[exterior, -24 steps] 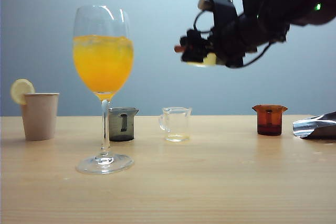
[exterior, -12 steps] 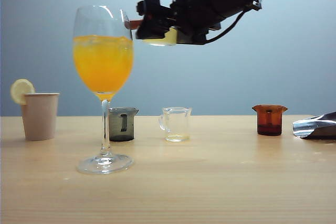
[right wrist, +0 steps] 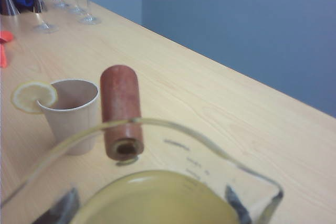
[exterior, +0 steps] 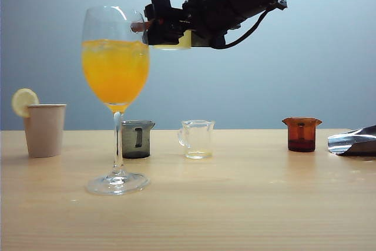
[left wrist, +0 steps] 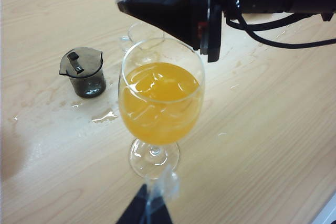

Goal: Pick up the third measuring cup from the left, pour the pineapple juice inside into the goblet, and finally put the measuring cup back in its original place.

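Observation:
The third measuring cup (exterior: 176,40), clear glass with a brown wooden stick handle (exterior: 140,26), hangs level just right of the goblet's rim. My right gripper (exterior: 170,36) is shut on it. In the right wrist view the pale yellow pineapple juice (right wrist: 157,198) fills the cup (right wrist: 173,129), with dark fingers (right wrist: 58,208) on both sides. The goblet (exterior: 116,69) stands at the left, over half full of vivid orange liquid, and shows in the left wrist view (left wrist: 160,98). My left gripper (left wrist: 144,211) hovers above the goblet's foot, fingers together, holding nothing.
A paper cup with a lemon slice (exterior: 44,129) stands far left. Behind the goblet sit a grey cup (exterior: 136,139), a clear loop-handled cup (exterior: 197,139) and an amber cup (exterior: 302,134). A silver object (exterior: 352,142) lies at the right edge. Spilled drops (left wrist: 105,115) wet the table.
My right arm has carried the measuring cup leftward and a little upward, from right of centre to beside the goblet's rim. The things on the table have stayed put.

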{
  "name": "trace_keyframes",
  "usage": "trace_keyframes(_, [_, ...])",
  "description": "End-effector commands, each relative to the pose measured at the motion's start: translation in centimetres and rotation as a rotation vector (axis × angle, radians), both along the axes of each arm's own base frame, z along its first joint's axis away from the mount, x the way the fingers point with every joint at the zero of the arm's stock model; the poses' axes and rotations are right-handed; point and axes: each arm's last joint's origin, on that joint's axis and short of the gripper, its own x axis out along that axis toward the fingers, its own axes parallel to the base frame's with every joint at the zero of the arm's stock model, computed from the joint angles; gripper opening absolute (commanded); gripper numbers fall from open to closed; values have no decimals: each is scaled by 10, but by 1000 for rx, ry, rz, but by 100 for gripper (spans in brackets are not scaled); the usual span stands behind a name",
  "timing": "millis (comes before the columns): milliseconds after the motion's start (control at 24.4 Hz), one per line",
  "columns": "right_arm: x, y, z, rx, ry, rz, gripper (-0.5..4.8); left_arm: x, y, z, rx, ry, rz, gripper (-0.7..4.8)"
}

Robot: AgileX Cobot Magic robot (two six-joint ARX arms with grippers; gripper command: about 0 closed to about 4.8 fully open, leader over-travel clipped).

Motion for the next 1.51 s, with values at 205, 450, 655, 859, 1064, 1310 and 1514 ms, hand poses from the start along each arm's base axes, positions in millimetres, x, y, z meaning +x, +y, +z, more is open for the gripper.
trace_keyframes(205, [-5,-3,19,12,-99,20,198,0,0,2,-7,-7,0,-5])
trace_keyframes(450, [-19,-7,40,26,-135,28,198,0,0,2,-7,-7,0,-5])
trace_keyframes(655, [-34,3,42,-26,-144,65,198,0,0,2,-7,-7,0,-5])
trace_keyframes(859, [-38,7,40,-72,-170,80,198,0,0,2,-6,-8,3,-5])
trace_keyframes(1064, [-38,7,40,-141,-235,87,198,0,0,2,-6,-8,3,-5])
trace_keyframes(1310, [-39,8,40,-184,-284,94,198,0,0,2,-6,-8,3,-5])
trace_keyframes(1514, [-36,12,47,-233,-350,90,198,0,0,2,-6,-8,3,-5])
